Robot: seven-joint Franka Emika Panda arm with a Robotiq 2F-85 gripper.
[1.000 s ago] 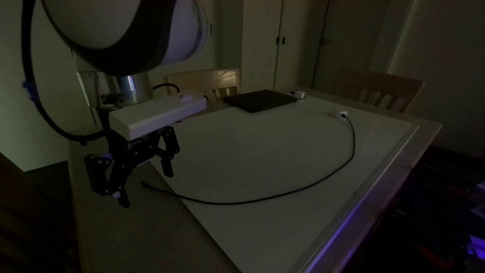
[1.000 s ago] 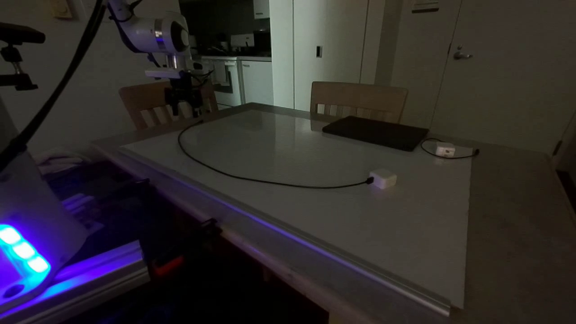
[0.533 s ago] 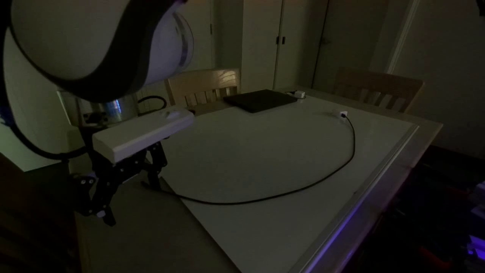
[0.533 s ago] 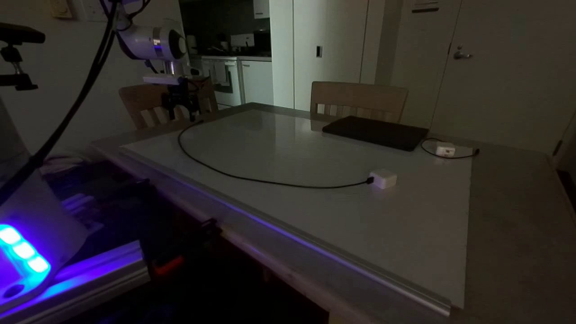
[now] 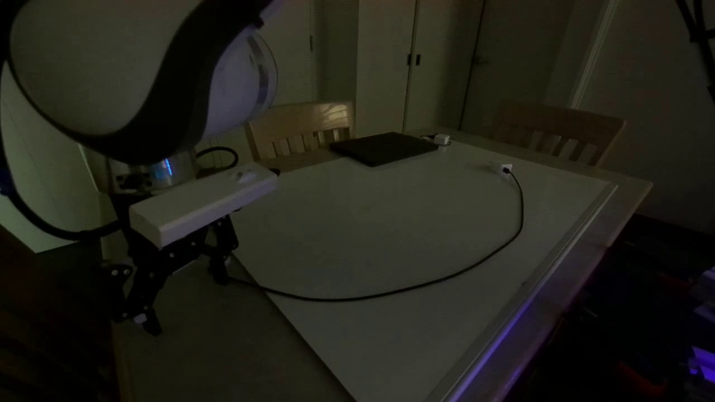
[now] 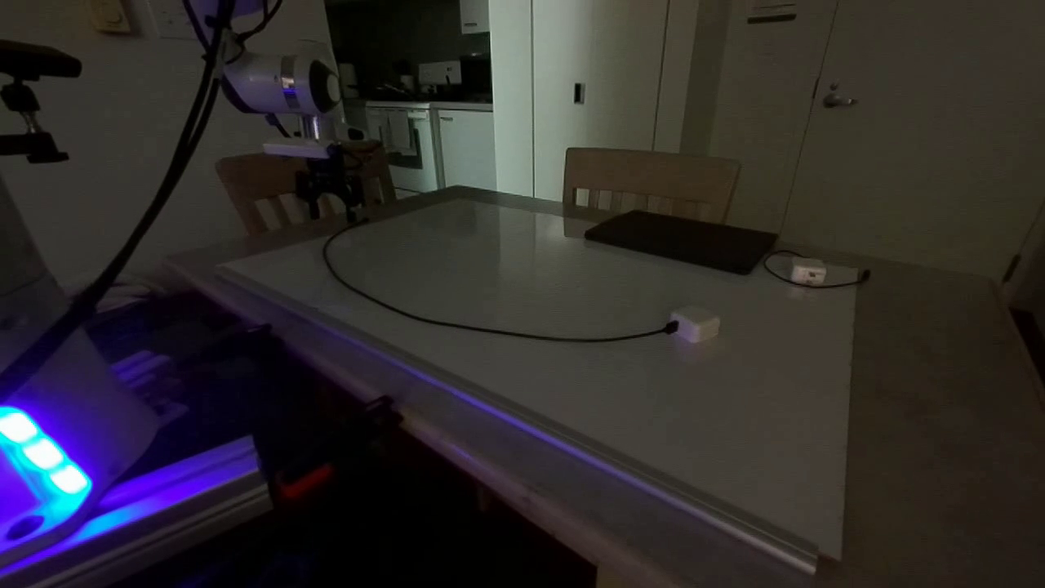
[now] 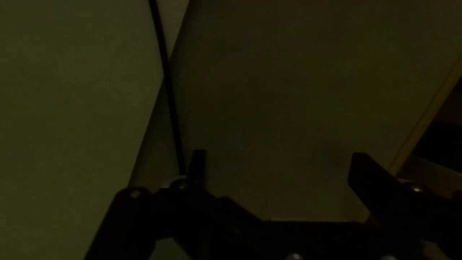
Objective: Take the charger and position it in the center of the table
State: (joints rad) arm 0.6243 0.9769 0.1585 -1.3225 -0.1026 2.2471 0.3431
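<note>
The charger is a long thin black cable [image 5: 357,299] [image 6: 490,331] with a whitish plug [image 5: 501,167] [image 6: 696,324] at one end. It lies in a wide curve on the pale table top [image 5: 380,223] [image 6: 588,400]. The cable's other end reaches onto the greyish rim and is hidden behind my gripper [image 5: 186,301] [image 6: 333,215]. In the wrist view, the gripper [image 7: 279,153] is open with nothing between its fingers. The cable [image 7: 168,79] runs down to the outer side of the left finger there; I cannot tell if they touch.
A flat dark rectangular pad [image 5: 384,148] [image 6: 682,239] lies at the table's far edge. Beside it is a second whitish plug [image 5: 442,139] [image 6: 807,272] with a short dark cable. Wooden chairs [image 5: 301,120] [image 6: 651,174] stand around the table. The table's edge [image 7: 426,115] shows in the wrist view.
My gripper has moved down to the table rim, and leftward in an exterior view, so its finger now covers the cable's free end. The cable and plug have not moved.
</note>
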